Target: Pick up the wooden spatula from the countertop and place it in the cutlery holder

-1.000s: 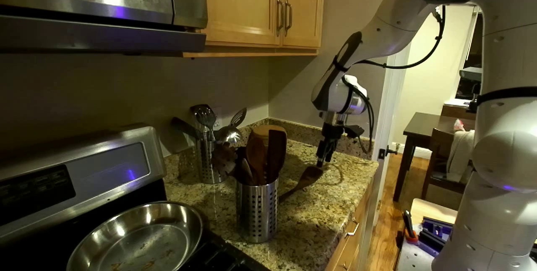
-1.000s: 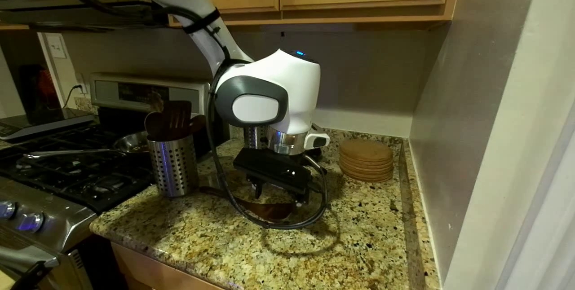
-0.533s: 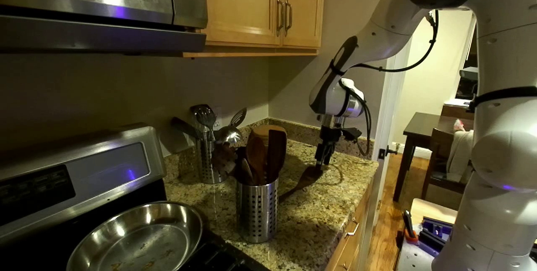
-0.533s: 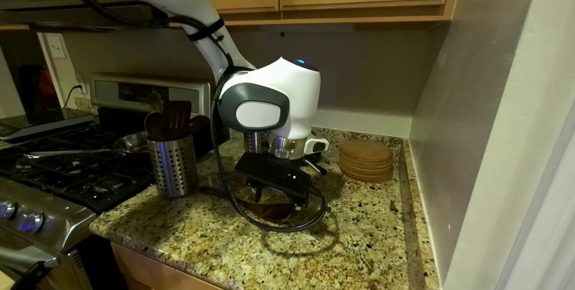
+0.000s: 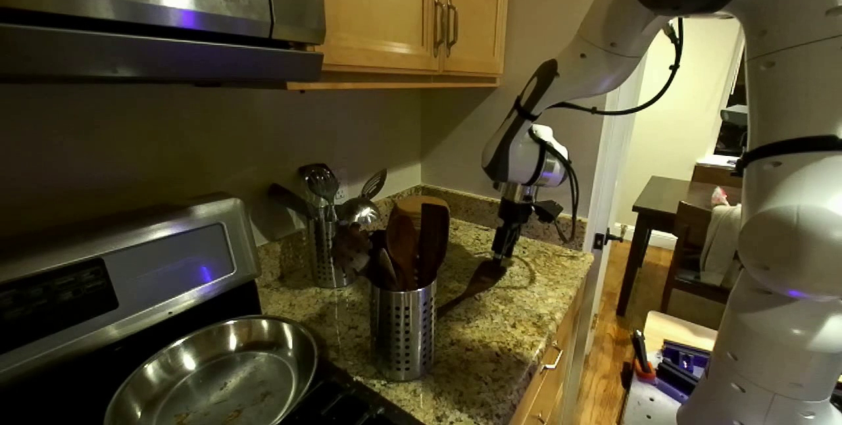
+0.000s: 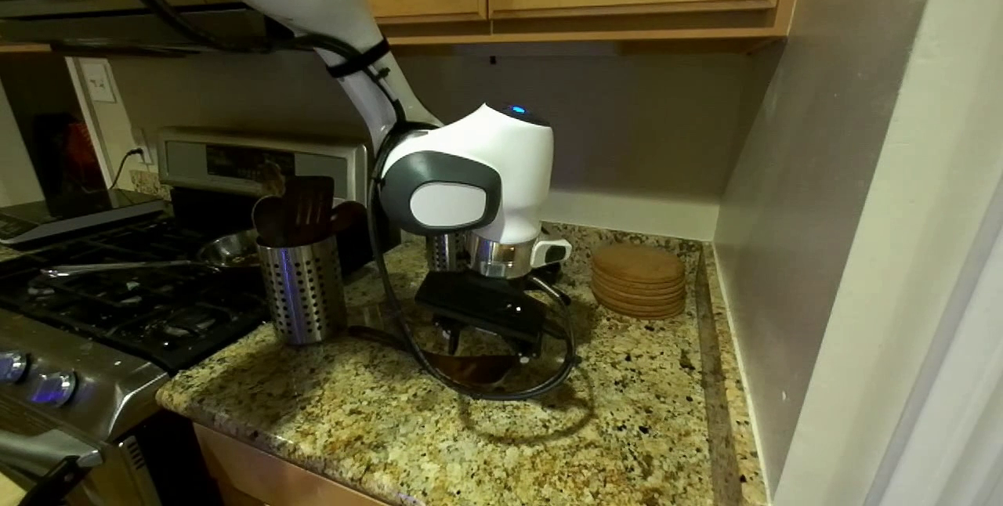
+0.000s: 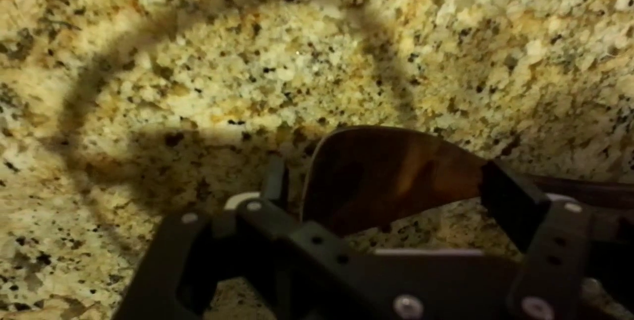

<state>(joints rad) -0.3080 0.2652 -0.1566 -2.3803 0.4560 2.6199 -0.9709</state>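
The wooden spatula (image 5: 483, 277) lies on the granite countertop (image 5: 533, 320), its handle running toward the cutlery holder and partly hidden behind it in an exterior view. That cutlery holder (image 6: 302, 294) is a perforated steel cup with several dark wooden utensils upright in it. My gripper (image 7: 392, 184) points down over the flat head of the spatula (image 7: 376, 171). Its jaws are wide apart along the head's length, one beyond the tip and one by the neck. Nothing is gripped. Whether the fingertips touch the wood I cannot tell.
Further back stands another perforated steel cup (image 5: 327, 250) with metal ladles and a whisk. A stack of round brown boards (image 6: 639, 279) sits in the corner. A steel pan (image 5: 217, 372) rests on the stove. The arm's cable loop (image 6: 501, 396) hangs low beside the gripper.
My gripper has come down a little closer to the spatula and shifted slightly, staying open. The spatula and the holders have not moved.
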